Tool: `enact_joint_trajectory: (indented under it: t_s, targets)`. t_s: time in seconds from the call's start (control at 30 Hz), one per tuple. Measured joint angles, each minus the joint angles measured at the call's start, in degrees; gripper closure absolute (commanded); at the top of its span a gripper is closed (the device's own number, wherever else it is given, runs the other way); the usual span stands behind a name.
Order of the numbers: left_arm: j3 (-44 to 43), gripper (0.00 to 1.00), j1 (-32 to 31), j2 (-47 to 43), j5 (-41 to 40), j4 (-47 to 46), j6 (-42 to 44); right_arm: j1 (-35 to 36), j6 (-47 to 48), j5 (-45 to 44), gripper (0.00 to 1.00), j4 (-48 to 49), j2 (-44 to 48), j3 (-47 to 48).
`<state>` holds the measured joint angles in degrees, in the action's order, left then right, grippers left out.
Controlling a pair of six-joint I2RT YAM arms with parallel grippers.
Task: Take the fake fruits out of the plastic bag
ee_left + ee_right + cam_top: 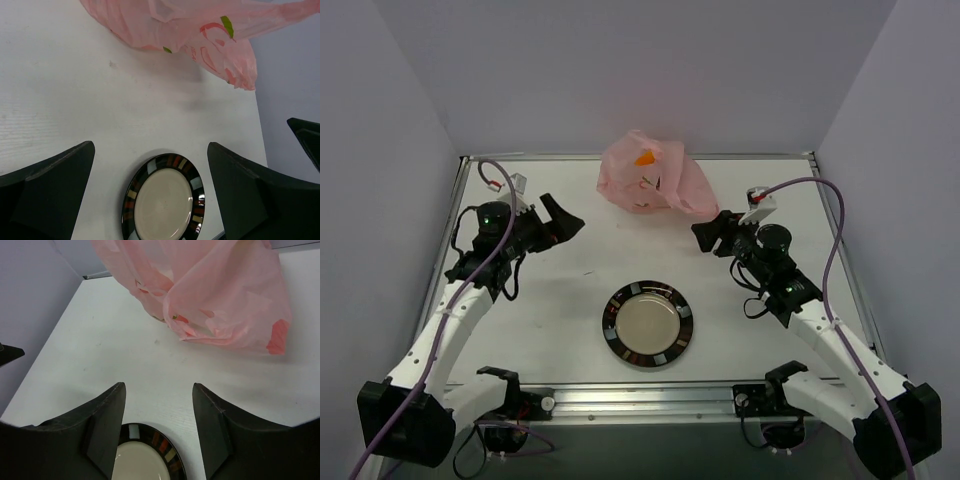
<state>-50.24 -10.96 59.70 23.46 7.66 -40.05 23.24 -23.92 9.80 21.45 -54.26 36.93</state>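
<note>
On the white tabletop (540, 300), at the far middle: one thin, crinkled, translucent pink plastic bag (655, 185) with red and white printed marks, slumped in a loose heap and wider than the plate. Same bag filling the top of the left wrist view (190, 25) and the top of the right wrist view (215, 295).

Inside it, the fake fruits, mostly hidden by the film: one orange piece (645, 157) showing at the top of the heap from overhead, and two small green flecks (227, 25) seen from the left wrist. Cannot tell the full count of fruits.

Nearer the arm bases, at the middle: one round plate with a cream centre and a dark rim (612, 325) banded in coloured patches, lying flat, well apart from the bag. Visible too at the bottom of both wrist views (131, 195) (162, 442).

Two arms, two tools. Left tool (563, 220) up off the tabletop, left of the bag and apart from it, black fingers (55, 185) spread as wide as can be, pinching nothing. Right tool (710, 232) near the bag's right corner, not touching it, fingers (105, 420) parted about halfway, likewise gripping nothing. Both tools angled inward, with bag and plate between them.
</note>
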Motion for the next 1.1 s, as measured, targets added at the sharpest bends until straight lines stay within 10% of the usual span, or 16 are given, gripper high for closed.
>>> enact_joint_trajectory:
  t_s: [0.47,0.93,1.03,1.1]
  targets:
    - [-29.8,0.06,-24.7,22.7,-18.8,-1.4,6.3,0.0,-0.2,-1.9,0.54,-0.6,-2.6,-0.4]
    - [-54.9,0.05,-29.6,50.1,-38.0,5.4,14.9,0.0,0.1,0.7,0.49,-0.7,-6.9,-0.4]
    - [-57.9,0.22,-29.6,53.2,-40.9,6.0,17.0,0.0,0.4,0.5,0.46,-0.8,-7.8,0.6]
    - [-58.4,0.68,-29.6,53.9,-42.3,6.2,18.1,0.0,1.5,-0.3,0.43,-1.2,-9.6,2.2]
